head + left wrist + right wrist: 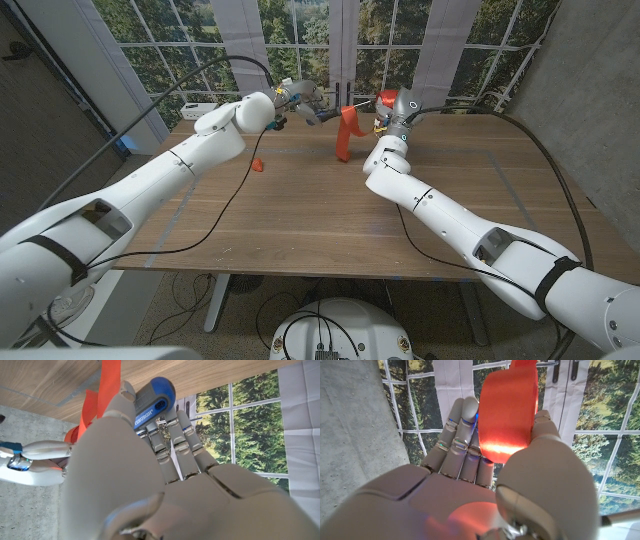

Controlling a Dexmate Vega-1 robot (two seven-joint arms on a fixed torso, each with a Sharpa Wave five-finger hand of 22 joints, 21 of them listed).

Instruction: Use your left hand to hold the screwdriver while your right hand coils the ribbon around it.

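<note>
My left hand (150, 480) grips the screwdriver (152, 400) by its stiff handle above the table's (300, 210) far edge; my right hand (485, 485) pinches the ribbon (509, 410), limp, light, best held near its roll.

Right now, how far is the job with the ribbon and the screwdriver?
Done: the left robot hand holds the screwdriver up above the table. In hand: the right robot hand holds the orange ribbon; a strip hangs near the screwdriver. Left: the coiling itself; I cannot tell whether any turn is on the shaft yet.
</note>
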